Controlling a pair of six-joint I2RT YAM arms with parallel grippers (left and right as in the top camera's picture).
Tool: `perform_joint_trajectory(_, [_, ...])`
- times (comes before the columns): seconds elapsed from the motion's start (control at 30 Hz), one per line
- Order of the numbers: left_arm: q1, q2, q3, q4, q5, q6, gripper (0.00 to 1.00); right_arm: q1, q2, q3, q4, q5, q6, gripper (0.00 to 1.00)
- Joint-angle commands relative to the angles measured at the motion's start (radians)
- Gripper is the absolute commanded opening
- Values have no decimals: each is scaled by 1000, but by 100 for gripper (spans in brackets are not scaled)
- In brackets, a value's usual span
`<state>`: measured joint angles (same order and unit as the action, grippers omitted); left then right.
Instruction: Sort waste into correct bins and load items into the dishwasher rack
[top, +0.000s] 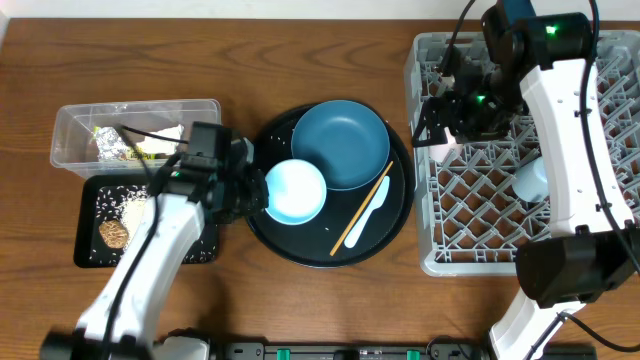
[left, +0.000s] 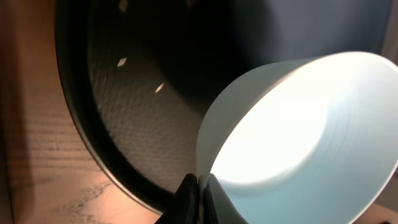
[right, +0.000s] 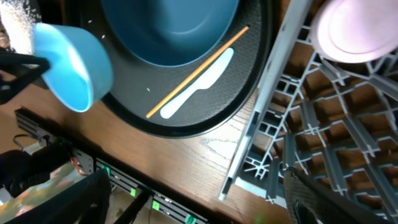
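**Left pincer clamped on the light blue cup's rim**

Your left pincer (left: 198, 198) is fully closed. Its fingertips pinch the near rim of the light blue cup (top: 296, 190), one inside the wall and one outside. The cup sits over the left part of the round black tray (top: 402, 212), just beside the dark blue dish (top: 340, 145) – you cannot tell whether its base touches the tray.

The wooden chopstick (top: 362, 207) and white knife (top: 368, 216) lie side by side on the tray's right half.

Your right pincer (top: 440, 120) hangs over the grey rack (top: 440, 255) with its jaws spread wide and nothing between them. The pink cup (right: 354, 31) and pale bowl (top: 530, 180) sit in the rack.

Far left, the clear tub (top: 68, 128) holds the wrapper (top: 122, 146) and tissue (top: 165, 133). The flat black tray (top: 88, 255) holds the rice (top: 130, 210) and brown lump (top: 114, 233).
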<state>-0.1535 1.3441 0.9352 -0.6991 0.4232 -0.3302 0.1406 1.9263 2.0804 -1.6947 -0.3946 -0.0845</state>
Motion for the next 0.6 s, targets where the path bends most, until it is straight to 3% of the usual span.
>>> perform_joint_trajectory(0.0, [-2, -72, 25, 3, 23, -37, 6, 33, -19, 2, 1, -40, 1, 81])
perform_joint_trajectory(0.57, [-237, -102, 25, 238, 22, -223, 6, 224, -18, -2, 95, 93, 114, 78])
